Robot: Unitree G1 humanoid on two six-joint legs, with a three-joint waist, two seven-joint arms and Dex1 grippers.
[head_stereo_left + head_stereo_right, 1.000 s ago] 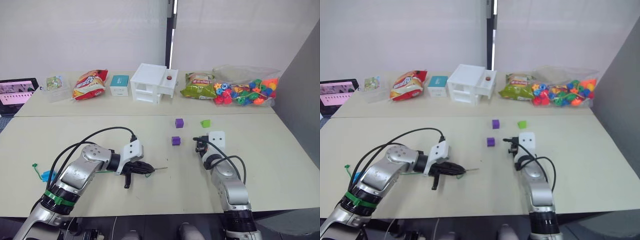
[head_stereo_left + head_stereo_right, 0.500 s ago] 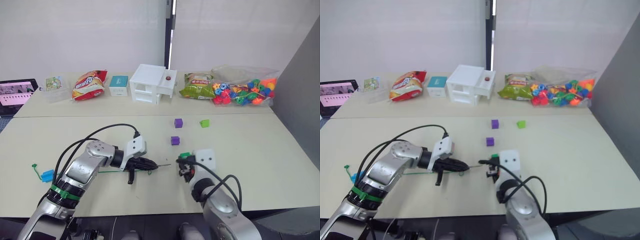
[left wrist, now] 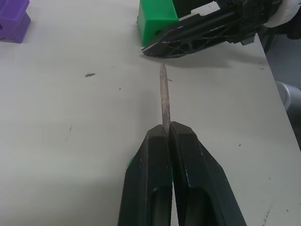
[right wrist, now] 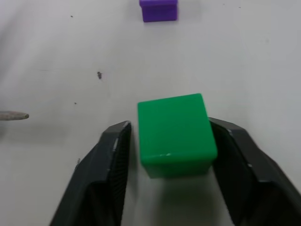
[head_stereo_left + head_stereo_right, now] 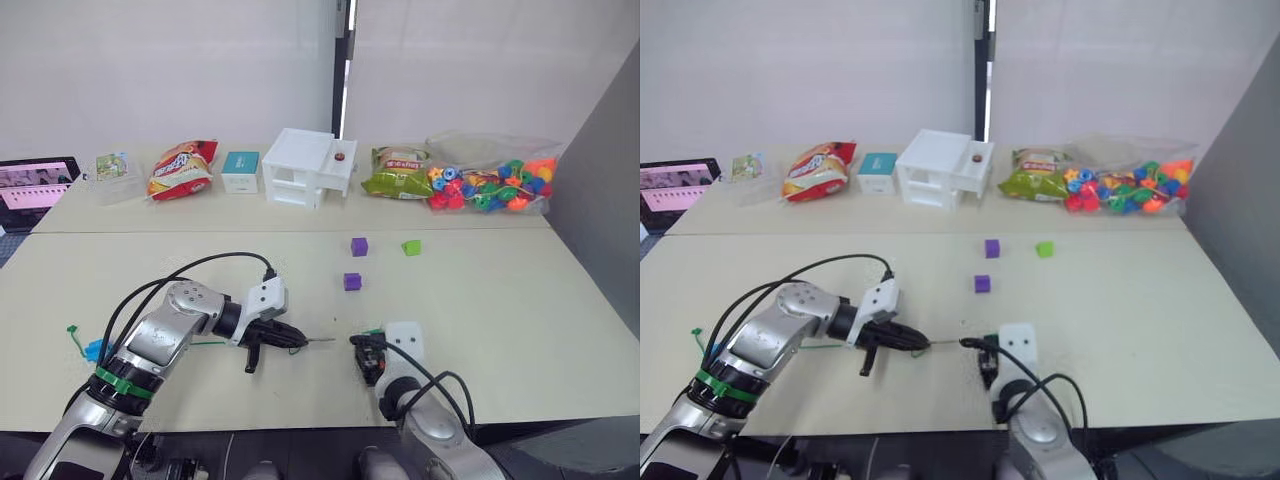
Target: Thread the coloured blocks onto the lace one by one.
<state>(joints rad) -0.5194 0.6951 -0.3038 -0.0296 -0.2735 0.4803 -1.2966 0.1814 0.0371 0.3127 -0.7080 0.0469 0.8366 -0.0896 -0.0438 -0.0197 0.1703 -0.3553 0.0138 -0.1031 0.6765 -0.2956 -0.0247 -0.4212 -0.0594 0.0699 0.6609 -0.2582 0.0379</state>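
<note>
My left gripper (image 3: 167,134) is shut on the lace just behind its stiff pale tip (image 3: 164,99), which points at my right gripper (image 5: 366,348) a short gap away. The right gripper (image 4: 169,125) is opening around the dark green block (image 4: 174,132), which rests on the table. The green lace (image 5: 205,343) trails left to its knotted end (image 5: 71,330), with a blue block (image 5: 97,350) on it there. Two purple blocks (image 5: 359,246) (image 5: 352,282) and a light green block (image 5: 411,247) lie on the table beyond the grippers.
Along the far table stand a white box (image 5: 308,167), a teal box (image 5: 239,170), two snack bags (image 5: 180,168) (image 5: 396,172), a clear bag of multicoloured beads (image 5: 490,180) and a tablet (image 5: 35,185). A grey wall rises at the right.
My right gripper has carried the dark green block left and toward me, up to the lace tip. The left gripper has shifted only slightly with the lace.
</note>
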